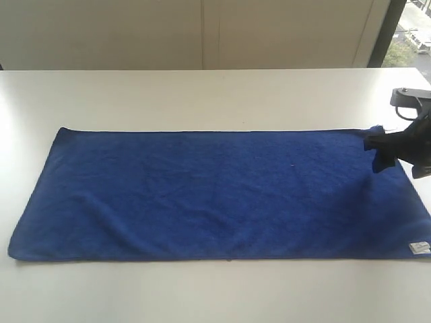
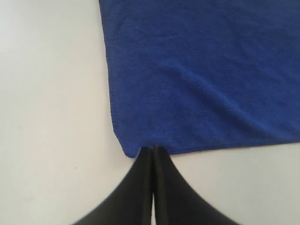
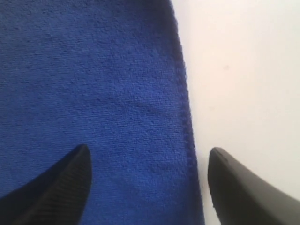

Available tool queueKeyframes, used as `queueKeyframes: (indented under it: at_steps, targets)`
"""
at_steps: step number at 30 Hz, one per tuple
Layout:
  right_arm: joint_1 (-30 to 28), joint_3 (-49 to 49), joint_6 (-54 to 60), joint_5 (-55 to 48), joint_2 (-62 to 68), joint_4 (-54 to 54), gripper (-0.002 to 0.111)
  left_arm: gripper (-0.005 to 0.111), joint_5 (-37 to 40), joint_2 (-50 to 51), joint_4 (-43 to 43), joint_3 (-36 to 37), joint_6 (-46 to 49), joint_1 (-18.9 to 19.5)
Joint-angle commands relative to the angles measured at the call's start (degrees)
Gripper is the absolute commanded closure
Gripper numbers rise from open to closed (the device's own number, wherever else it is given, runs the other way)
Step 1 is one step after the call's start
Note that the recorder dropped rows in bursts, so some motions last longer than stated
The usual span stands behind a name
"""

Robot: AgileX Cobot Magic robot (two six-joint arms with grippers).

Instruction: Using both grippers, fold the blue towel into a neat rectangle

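The blue towel (image 1: 215, 195) lies spread flat on the white table (image 1: 202, 94), long side left to right, with its small white tag (image 1: 419, 247) at the near right corner. My right gripper (image 1: 378, 151) hovers at the towel's far right corner. In the right wrist view it (image 3: 148, 150) is open: one finger is over the towel (image 3: 93, 70), the other over bare table, straddling the hemmed edge. In the left wrist view my left gripper (image 2: 153, 147) is shut, its tips pointing at a towel (image 2: 201, 70) corner. The left arm is out of the exterior view.
Bare white tabletop surrounds the towel on all sides. A pale wall runs behind the table, and a window strip (image 1: 411, 33) shows at the top right. The towel has soft wrinkles near its left front.
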State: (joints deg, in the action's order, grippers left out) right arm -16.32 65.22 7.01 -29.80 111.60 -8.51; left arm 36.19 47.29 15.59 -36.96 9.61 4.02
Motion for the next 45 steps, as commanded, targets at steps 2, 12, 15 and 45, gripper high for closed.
queueKeyframes:
  at_steps: [2,12,15,45]
  targets:
    - [-0.1,0.3,0.7,-1.2,1.5,0.5,0.042,0.107,2.5,-9.3,0.6,3.4,-0.8,0.2]
    - [2.0,0.1,3.4,-6.1,4.0,0.6,0.055,0.107,4.0,-11.5,0.6,3.9,-0.6,0.2]
    - [2.0,0.1,3.4,-7.5,4.0,0.6,0.084,0.107,4.0,-11.5,0.6,3.9,-0.6,0.2]
    - [-6.8,2.3,-8.5,-7.0,1.3,17.2,0.108,0.107,4.0,-11.5,0.6,3.9,-0.6,0.2]
